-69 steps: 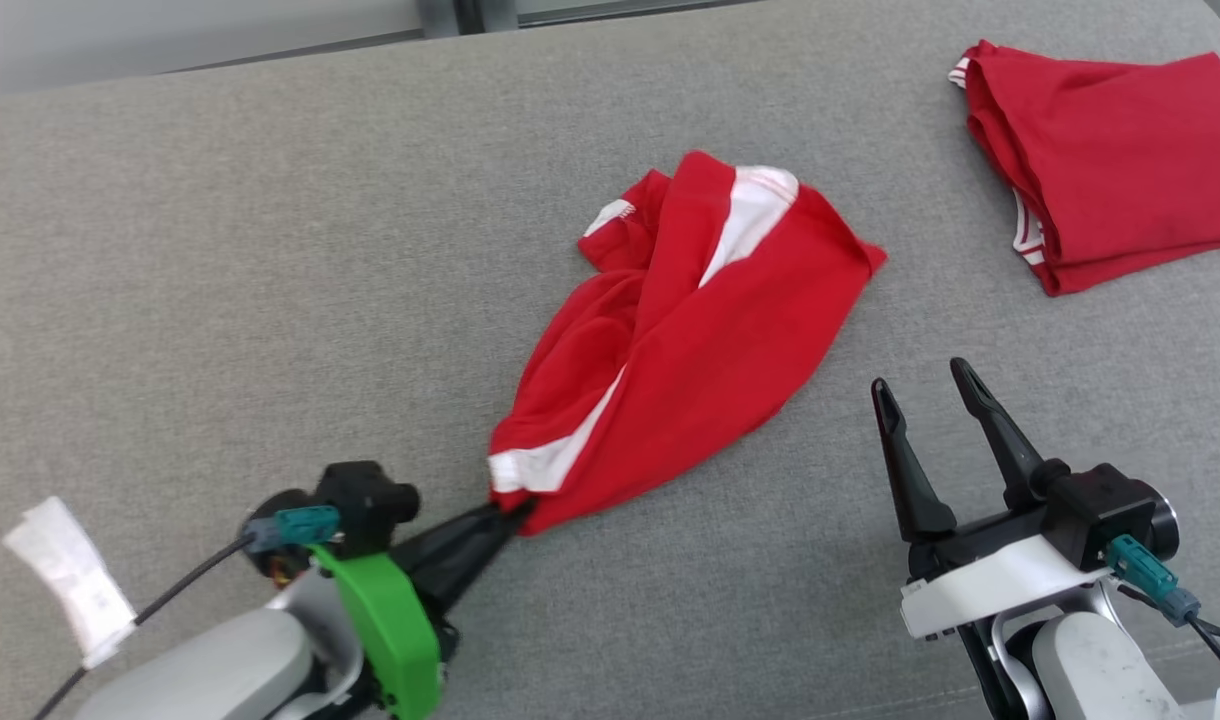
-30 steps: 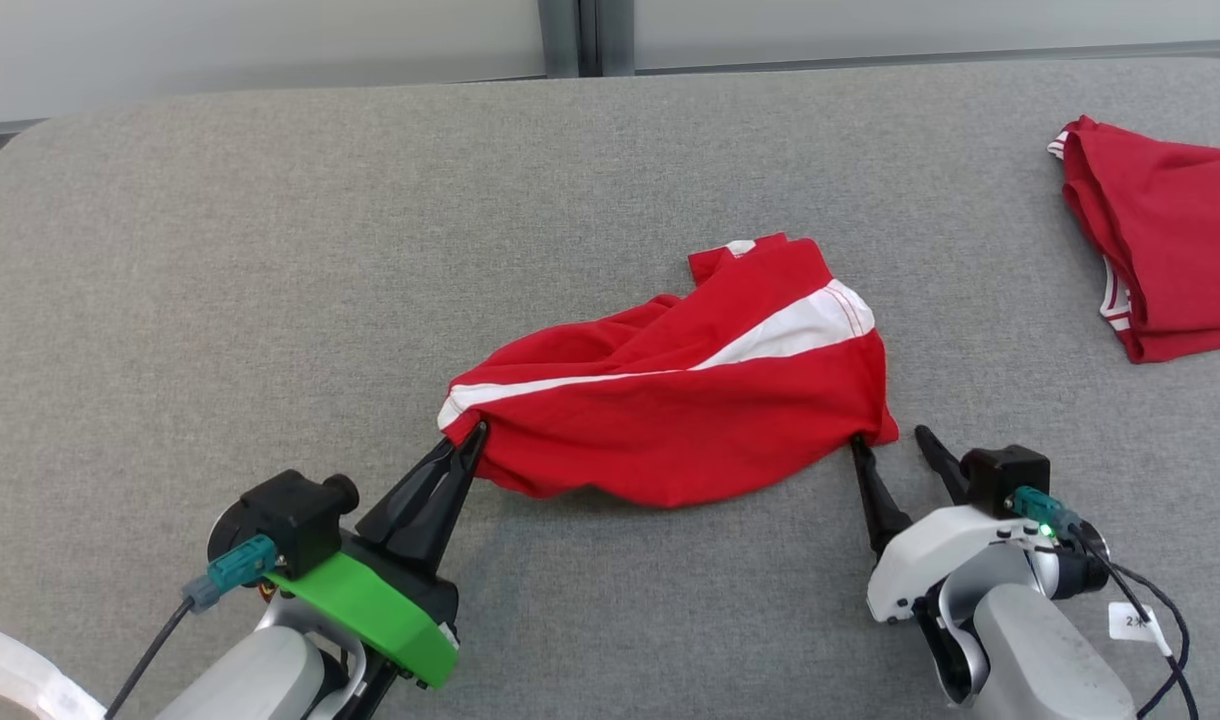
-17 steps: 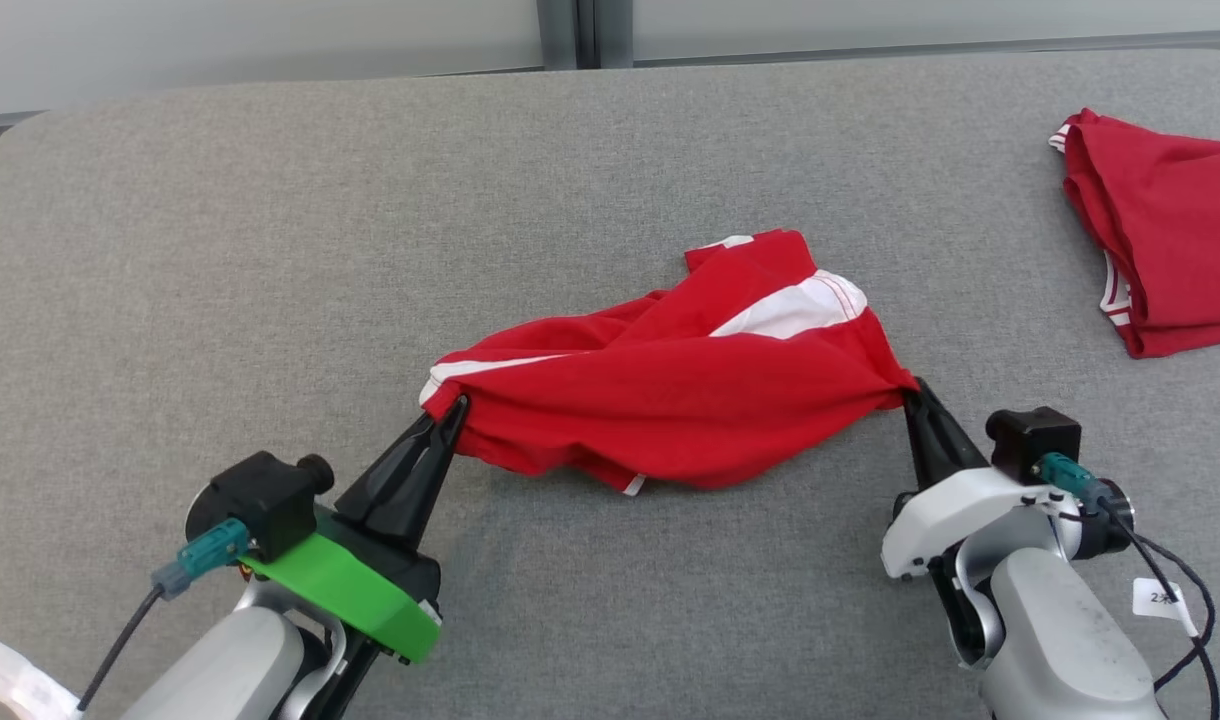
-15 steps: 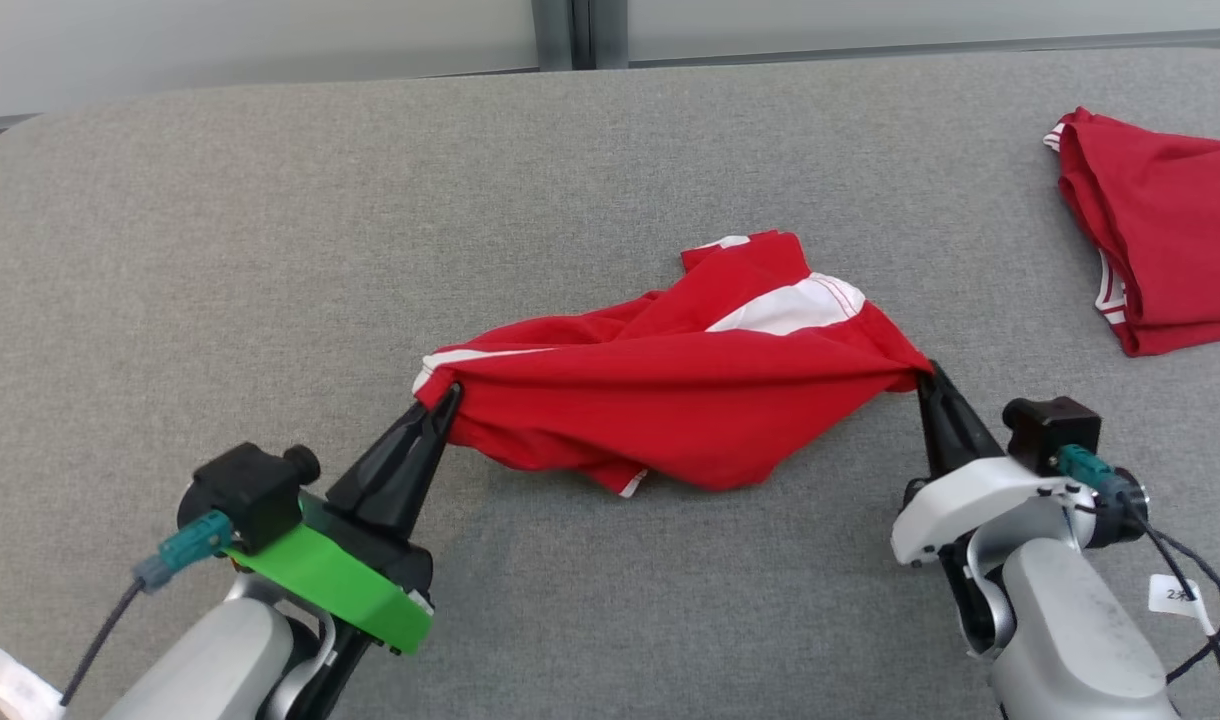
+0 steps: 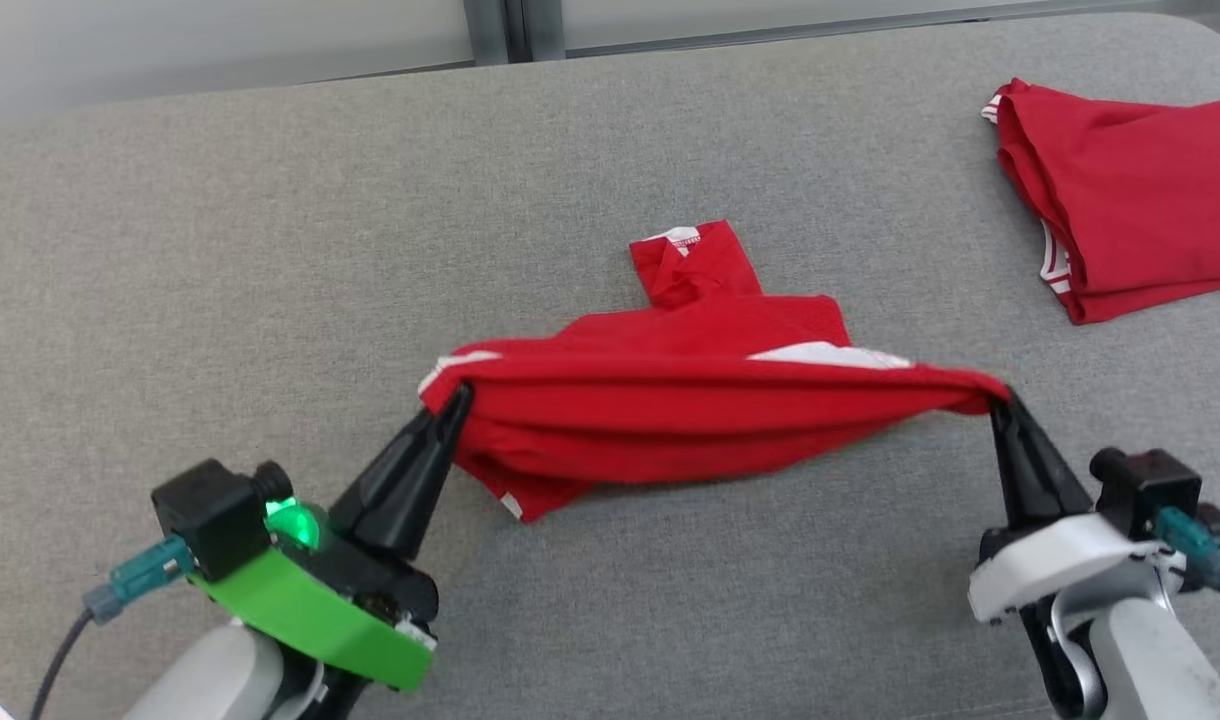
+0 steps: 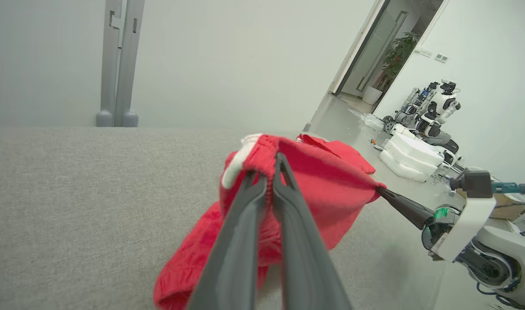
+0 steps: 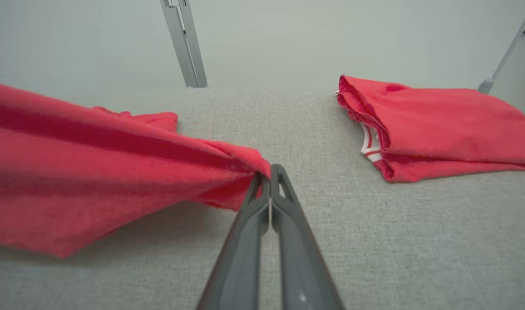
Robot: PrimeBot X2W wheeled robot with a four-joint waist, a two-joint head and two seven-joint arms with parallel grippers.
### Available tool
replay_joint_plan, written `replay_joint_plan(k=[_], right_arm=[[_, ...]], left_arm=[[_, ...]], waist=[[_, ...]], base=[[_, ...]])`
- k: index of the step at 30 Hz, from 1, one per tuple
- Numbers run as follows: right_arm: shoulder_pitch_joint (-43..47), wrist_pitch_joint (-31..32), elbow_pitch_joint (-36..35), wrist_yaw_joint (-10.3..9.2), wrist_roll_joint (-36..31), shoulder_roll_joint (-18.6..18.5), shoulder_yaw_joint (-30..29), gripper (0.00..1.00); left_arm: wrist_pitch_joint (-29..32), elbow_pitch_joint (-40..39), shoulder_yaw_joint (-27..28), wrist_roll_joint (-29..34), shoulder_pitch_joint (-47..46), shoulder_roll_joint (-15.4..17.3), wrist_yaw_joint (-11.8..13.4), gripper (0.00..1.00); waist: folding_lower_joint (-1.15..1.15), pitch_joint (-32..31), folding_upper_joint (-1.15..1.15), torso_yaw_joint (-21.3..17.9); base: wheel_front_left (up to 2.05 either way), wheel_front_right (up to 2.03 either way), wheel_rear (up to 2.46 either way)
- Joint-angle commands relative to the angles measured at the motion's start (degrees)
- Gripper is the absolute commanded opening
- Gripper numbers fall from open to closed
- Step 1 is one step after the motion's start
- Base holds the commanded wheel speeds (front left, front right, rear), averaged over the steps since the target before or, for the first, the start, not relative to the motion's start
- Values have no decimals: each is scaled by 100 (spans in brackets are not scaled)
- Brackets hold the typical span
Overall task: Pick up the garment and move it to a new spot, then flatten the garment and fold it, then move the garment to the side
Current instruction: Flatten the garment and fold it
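— What was the largest thing there?
— A grey padded surface (image 5: 220, 250), running right across the head view.
— And where was the garment?
— The garment (image 5: 690, 410), red, hung stretched between the two claws near the middle of that surface. Its lower folds rested on the grey, and a narrow flap lay flat behind it.
— Any other cloth?
— A folded red cloth (image 5: 1130, 200) lay well apart, at the far right.
— And the claws?
— The left gripper (image 5: 457, 398) was pinched on the garment's white-edged left corner. The right gripper (image 5: 1000, 400) was clamped on its right corner, fingers pressed together.
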Motion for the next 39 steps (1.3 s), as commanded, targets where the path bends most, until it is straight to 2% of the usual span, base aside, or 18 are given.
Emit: replay_joint_plan(k=[1,5,6,7,8,11,13,14,15,16,21,30,35,36,37,38,39], right_arm=[[216,-11,25,-13,102,-114,102,0],[632,-11,98,-13,388,-346,409,0],[719,-11,114,-12,459,-409,496,42],[822,-11,115,-13,557,-497,578,90],[903,-11,132,-13,675,-573,655,100],[1081,-11,128,-12,922,-942,802,100],[1160,-11,65,-13,1027,-1128,716,100],[1191,-11,36,-13,1032,-1199,657,100],[1202,-11,-18,-13,1019,-1272,566,100],[1203,-11,-64,-13,1005,-1301,507,100],[1150,-11,-304,-13,897,-1285,329,100],[1079,-11,-334,-13,797,-1184,510,100],[980,-11,-320,-13,802,-1168,620,100],[959,-11,-323,-13,798,-1165,646,100],[944,-11,-329,-13,801,-1162,668,100],[934,-11,-336,-13,805,-1162,684,100],[923,-11,-342,-13,810,-1165,696,100]], left_arm=[[-16,22,-78,-144,217,58,-13,0],[-16,109,-283,-325,617,122,-15,0],[-16,144,-349,-337,696,144,-15,0],[-16,189,-421,-294,772,165,-15,0],[-17,228,-472,-278,819,166,-16,0],[16,380,-777,-263,943,177,-16,0],[97,469,-956,-352,964,184,-16,35],[139,502,-1028,-383,960,192,-16,48],[207,541,-1126,-451,962,191,-16,76],[266,559,-1194,-497,954,189,-16,100],[540,513,-1451,-896,855,238,-17,100],[509,427,-1465,-1545,729,445,-16,100],[517,561,-1533,-1711,614,486,-17,100],[512,591,-1548,-1747,573,484,-17,91],[516,614,-1568,-1769,544,484,-17,72],[544,639,-1600,-1796,511,485,-17,45],[553,657,-1623,-1826,484,485,-17,28]], waist=[[0,62,0,-50],[0,68,0,-47],[0,62,0,-38],[0,45,0,-15],[0,31,0,5],[0,-43,0,81],[0,-82,0,115],[0,-98,0,126],[0,-113,0,140],[0,-124,0,151],[0,-191,0,220],[0,-219,0,251],[0,-174,0,189],[0,-162,0,175],[0,-150,0,163],[0,-138,0,152],[0,-128,0,145]], base=[[0,0,0],[0,0,0],[0,0,0],[0,0,0],[0,0,0],[0,0,0],[0,0,0],[0,0,0],[0,0,0],[0,0,0],[0,0,0],[0,0,0],[0,0,0],[0,0,0],[0,0,0],[0,0,0],[0,0,0]])
